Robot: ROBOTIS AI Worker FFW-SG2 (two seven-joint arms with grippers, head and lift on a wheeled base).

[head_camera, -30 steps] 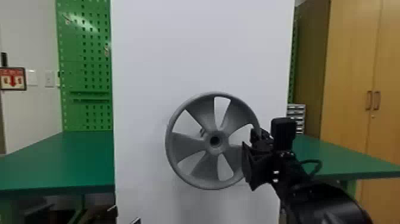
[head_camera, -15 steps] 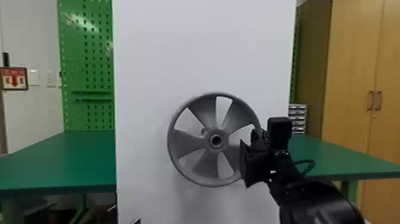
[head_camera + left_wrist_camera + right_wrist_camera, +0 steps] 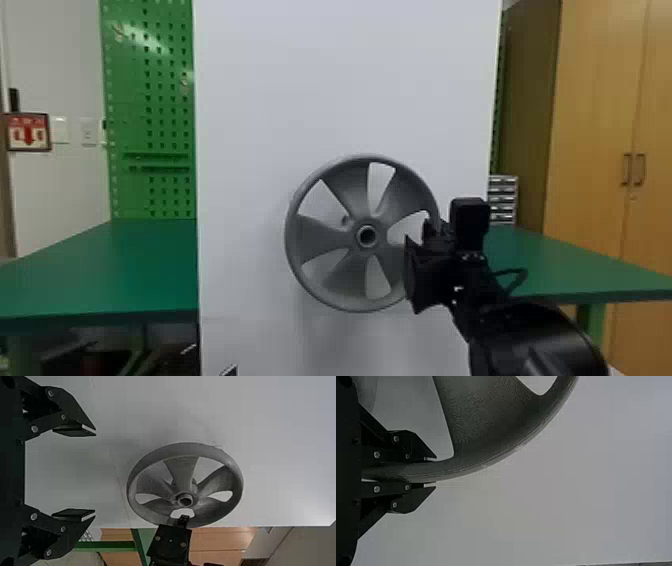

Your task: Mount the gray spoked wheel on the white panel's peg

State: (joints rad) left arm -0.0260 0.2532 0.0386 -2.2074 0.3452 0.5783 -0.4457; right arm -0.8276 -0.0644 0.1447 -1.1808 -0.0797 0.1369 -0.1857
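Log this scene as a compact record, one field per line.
Object: gray spoked wheel, upright, facing the robot
Backdrop: white panel, behind the wheel
Right gripper: clamped on the wheel's rim
Left gripper: open, empty
Mounting: cannot tell whether seated on the peg
Surroundings: green pegboard at left, wooden cabinet at right

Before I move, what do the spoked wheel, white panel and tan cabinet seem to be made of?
Wheel: matte gray plastic, likely 3D-printed, going by the fine ridged lines on its spoke.
White panel: perhaps painted or laminated board, judging by its smooth face and soft sheen.
Tan cabinet: wood or wood-look laminate, from its color and faint grain.
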